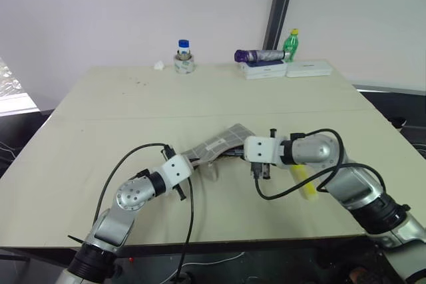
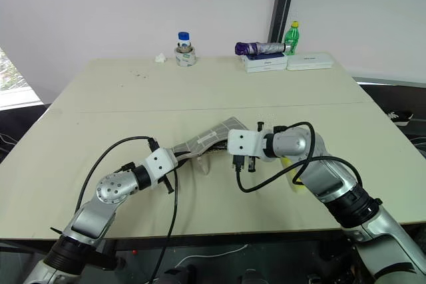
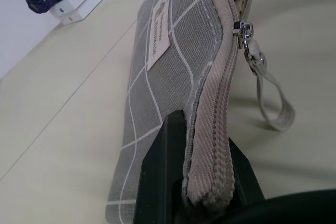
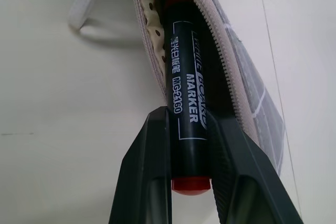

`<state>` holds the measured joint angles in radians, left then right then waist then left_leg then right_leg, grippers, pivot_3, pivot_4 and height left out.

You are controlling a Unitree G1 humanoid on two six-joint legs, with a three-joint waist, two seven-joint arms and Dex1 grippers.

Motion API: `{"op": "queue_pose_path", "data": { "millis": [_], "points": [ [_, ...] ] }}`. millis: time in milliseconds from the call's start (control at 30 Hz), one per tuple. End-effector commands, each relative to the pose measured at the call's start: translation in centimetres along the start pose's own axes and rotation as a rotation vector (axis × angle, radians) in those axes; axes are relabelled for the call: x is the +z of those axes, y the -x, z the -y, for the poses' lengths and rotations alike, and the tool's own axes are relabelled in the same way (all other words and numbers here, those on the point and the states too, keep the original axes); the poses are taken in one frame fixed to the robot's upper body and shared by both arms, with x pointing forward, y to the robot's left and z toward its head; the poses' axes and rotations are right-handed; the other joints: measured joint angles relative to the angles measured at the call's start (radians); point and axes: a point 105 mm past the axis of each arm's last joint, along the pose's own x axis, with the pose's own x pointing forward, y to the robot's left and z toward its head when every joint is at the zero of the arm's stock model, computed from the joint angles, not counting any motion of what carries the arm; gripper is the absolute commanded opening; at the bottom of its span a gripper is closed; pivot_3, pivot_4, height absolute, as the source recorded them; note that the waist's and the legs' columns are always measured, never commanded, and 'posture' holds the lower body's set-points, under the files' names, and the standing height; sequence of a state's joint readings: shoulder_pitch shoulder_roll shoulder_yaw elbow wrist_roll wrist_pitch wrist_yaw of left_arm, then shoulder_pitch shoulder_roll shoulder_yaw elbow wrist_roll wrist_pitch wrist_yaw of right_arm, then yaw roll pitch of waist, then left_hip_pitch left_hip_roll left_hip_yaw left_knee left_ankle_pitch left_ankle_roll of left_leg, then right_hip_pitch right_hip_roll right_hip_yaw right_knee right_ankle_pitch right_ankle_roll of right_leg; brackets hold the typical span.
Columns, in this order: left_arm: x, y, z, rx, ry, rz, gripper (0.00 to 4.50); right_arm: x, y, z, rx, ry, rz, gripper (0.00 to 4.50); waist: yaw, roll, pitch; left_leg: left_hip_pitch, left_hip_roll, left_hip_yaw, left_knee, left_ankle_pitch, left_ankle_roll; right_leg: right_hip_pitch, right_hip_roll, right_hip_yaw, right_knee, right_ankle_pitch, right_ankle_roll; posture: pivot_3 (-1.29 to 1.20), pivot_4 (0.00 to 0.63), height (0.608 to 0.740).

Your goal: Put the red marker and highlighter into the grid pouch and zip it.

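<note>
Marker (image 4: 188, 103), slim, with a black barrel printed in white lettering and red at both ends, sits between the two black fingers of the right gripper (image 4: 190, 145), its front end already inside the open mouth of the grid pouch (image 3: 157, 77). The fingers lie close along both sides of the barrel; the views do not settle whether they are clamping it or have slackened around it. The pouch is grey fabric crossed by white grid lines, with a small white label on its side and a spotted lining visible at the opening. It lies raised off the table (image 1: 100, 111) between the two arms, near the table's middle front. The left gripper (image 3: 202, 153) is clamped shut on the pouch's closed end, one black finger either side of the beige zipper seam. The metal zipper pull (image 3: 244, 30) sits partway along the seam, with a beige wrist strap (image 3: 273, 103) hanging from it in a loop down toward the table.

The highlighter (image 1: 303, 181), chunky and bright yellow, lies on the table just beside the right arm, on its inner side, apart from the pouch.

Along the far edge of the table stand a small bottle with a blue cap (image 1: 184, 50) inside a roll of tape, two white boxes (image 1: 286, 69) side by side with a folded purple umbrella (image 1: 256, 55) on top of one, and a green bottle (image 1: 291, 43) behind them.
</note>
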<state>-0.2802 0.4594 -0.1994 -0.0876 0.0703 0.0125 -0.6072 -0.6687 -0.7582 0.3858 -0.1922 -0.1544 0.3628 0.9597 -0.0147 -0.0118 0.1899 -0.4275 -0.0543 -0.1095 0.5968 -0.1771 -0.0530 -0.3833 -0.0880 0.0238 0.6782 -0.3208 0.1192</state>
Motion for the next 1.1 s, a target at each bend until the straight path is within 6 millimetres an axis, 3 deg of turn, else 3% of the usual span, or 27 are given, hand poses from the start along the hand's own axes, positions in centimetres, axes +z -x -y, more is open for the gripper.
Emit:
{"op": "queue_pose_path", "data": {
  "millis": [33, 100, 300, 433, 633, 1100],
  "points": [
    [0.8, 0.1, -0.2, 0.03, 0.02, 0.023, 0.0, 1.4, 1.3, 1.9, -0.083, 0.004, 0.049, 2.4, 0.0, 0.0, 0.0, 0.0, 0.0, 0.0, 0.0, 0.0, 0.0, 0.0, 0.0, 0.0, 0.0, 0.0, 0.0, 0.0, 0.15, 0.74],
    [0.6, 0.0, -0.5, 0.058, 0.055, 0.013, 0.0, 1.5, 2.2, 2.5, -0.113, -0.044, 0.074, 3.4, 0.001, 0.0, 0.0, 0.0, 0.0, 0.0, 0.0, 0.0, 0.0, 0.0, 0.0, 0.0, 0.0, 0.0, 0.0, 0.0, 0.15, 0.74],
    [0.1, -0.3, -2.2, 0.167, 0.149, -0.019, 0.0, 0.5, 5.8, 3.2, -0.156, -0.228, 0.103, 3.4, 0.003, 0.0, 0.0, 0.0, 0.0, -0.001, 0.0, 0.0, 0.0, 0.001, 0.0, -0.001, 0.0, 0.0, 0.0, 0.0, 0.15, 0.74],
    [-0.2, -0.7, -3.2, 0.233, 0.204, -0.034, 0.0, -4.5, 7.9, 0.6, -0.127, -0.428, -0.046, 3.4, 0.009, 0.0, 0.0, 0.0, 0.0, -0.002, 0.001, 0.0, 0.0, 0.004, 0.0, -0.003, -0.002, 0.0, 0.0, 0.0, 0.15, 0.74],
    [-0.1, -1.2, -2.9, 0.222, 0.207, -0.03, 0.0, -9.5, 9.1, -3.2, -0.144, -0.716, -0.185, 3.4, 0.001, 0.0, 0.0, 0.001, -0.001, -0.002, 0.001, -0.001, 0.001, 0.006, 0.0, -0.004, -0.006, 0.0, 0.0, 0.0, 0.15, 0.74],
    [0.2, -1.9, -2.4, 0.186, 0.208, -0.005, 0.0, -12.6, 9.2, -5.8, -0.222, -0.934, -0.298, 3.4, 0.005, 0.0, 0.0, 0.002, -0.001, -0.003, 0.001, -0.001, 0.001, 0.009, 0.0, -0.005, -0.01, 0.0, 0.0, 0.0, 0.15, 0.74]
  ]
}}
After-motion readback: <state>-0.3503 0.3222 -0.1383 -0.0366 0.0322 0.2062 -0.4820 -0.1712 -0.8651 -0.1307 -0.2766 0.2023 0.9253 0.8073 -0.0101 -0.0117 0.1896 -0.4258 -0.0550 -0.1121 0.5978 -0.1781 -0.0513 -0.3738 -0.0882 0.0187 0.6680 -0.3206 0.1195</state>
